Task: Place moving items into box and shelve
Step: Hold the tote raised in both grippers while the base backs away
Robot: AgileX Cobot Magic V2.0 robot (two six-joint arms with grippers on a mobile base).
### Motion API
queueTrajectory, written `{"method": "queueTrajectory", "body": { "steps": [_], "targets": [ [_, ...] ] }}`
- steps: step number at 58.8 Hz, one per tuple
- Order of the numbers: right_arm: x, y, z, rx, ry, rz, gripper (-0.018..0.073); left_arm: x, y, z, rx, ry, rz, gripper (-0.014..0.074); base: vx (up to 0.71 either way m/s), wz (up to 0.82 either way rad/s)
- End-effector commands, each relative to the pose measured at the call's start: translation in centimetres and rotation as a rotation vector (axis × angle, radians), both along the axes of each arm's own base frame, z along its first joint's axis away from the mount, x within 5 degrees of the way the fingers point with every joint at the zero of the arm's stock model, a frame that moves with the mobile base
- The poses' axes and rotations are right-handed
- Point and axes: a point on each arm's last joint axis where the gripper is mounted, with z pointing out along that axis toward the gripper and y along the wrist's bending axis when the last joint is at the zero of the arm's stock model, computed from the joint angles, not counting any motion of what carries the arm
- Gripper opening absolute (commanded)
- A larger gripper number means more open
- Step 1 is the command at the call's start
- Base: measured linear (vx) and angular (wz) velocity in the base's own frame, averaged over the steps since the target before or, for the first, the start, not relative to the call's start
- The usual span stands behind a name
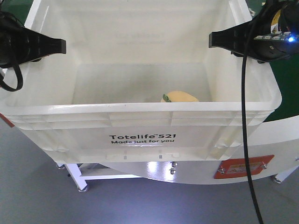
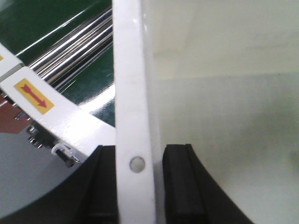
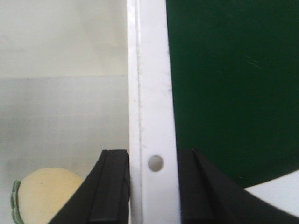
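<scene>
Box (image 1: pixel 140 122) faces forward with its printed long side, left gripper (image 2: pixel 140 186) and right gripper (image 3: pixel 154 186) each clamped on an end rim, yellow plush fruit (image 1: pixel 181 97) inside, leaf end pointing left.

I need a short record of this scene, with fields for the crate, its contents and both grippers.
crate: white, ribbed, printed "Totelife 521"
contents: only one yellow plush fruit visible, green leaf, by the front wall, right of middle
left gripper: clamped on the left rim
right gripper: clamped on the right rim
</scene>
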Motion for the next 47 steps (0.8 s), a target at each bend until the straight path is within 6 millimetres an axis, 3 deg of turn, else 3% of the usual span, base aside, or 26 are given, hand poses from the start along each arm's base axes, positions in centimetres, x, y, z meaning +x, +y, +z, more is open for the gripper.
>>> {"method": "queueTrajectory", "body": {
  "steps": [1, 47],
  "targets": [
    [-0.3, -0.52, 3.16, -0.004, -0.181, 0.037, 0.0039, -0.5, 0.16, 3.47, -0.019, -0.206, -0.056, 0.0038, -0.05, 0.31],
    [-0.3, -0.52, 3.16, -0.004, -0.181, 0.037, 0.0039, -0.5, 0.16, 3.47, -0.019, -0.206, -0.056, 0.004, -0.05, 0.53]
  ]
}}
